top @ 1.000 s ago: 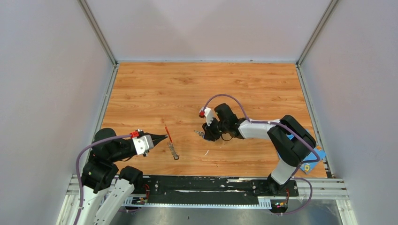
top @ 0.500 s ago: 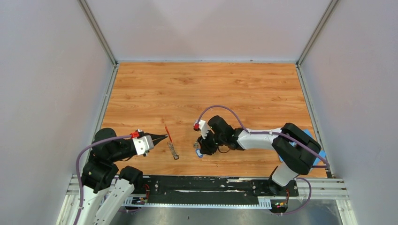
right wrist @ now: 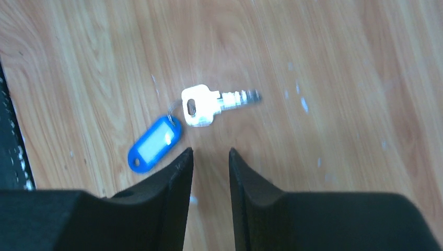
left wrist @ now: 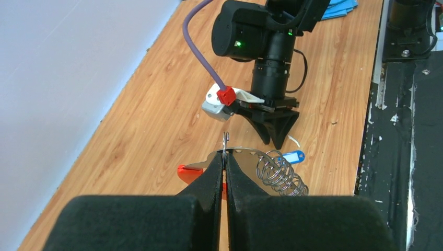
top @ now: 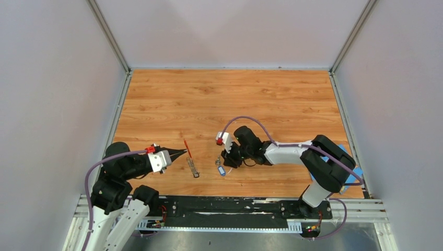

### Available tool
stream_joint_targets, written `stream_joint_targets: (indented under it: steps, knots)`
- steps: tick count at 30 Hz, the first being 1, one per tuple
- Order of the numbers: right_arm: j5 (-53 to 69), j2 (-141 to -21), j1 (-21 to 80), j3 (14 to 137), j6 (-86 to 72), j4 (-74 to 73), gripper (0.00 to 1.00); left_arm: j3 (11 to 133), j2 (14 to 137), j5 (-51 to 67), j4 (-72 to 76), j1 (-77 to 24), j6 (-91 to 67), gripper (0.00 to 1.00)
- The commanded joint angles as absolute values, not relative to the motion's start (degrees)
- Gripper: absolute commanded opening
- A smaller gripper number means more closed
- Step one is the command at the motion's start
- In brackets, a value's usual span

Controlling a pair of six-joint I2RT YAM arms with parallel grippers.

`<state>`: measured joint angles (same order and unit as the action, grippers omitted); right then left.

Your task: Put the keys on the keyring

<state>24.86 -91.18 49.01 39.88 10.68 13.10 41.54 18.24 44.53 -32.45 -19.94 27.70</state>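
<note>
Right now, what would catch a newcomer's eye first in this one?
The key with the blue tag lies loose on the wooden table, just ahead of the right gripper and its parted jaws. Toward the near left, the left gripper pinches the keyring, jaws shut.

My overhead camera takes in the whole table. Left wrist looks low toward the right arm; right wrist looks close, straight down. All share the blue-tagged key.

left tool: jaws pinched together | right tool: jaws parted, pointing down, arm stretched leftward
</note>
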Motion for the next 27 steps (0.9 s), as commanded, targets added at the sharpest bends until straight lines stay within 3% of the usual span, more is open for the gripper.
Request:
stream_joint_targets:
  steps: [1,13,27]
  knots:
    - [22.3,-94.9,51.8,40.8,15.4,15.0,0.34,42.6,18.7,44.9,-30.2,-19.6,27.8,0.0]
    - [15.2,-93.3,60.9,39.3,11.9,15.7,0.36,43.2,19.2,45.2,-29.2,-19.6,27.2,0.0]
    - [9.9,-93.5,61.5,40.7,22.0,17.1,0.33,43.6,19.1,44.3,-29.8,-19.6,27.1,0.0]
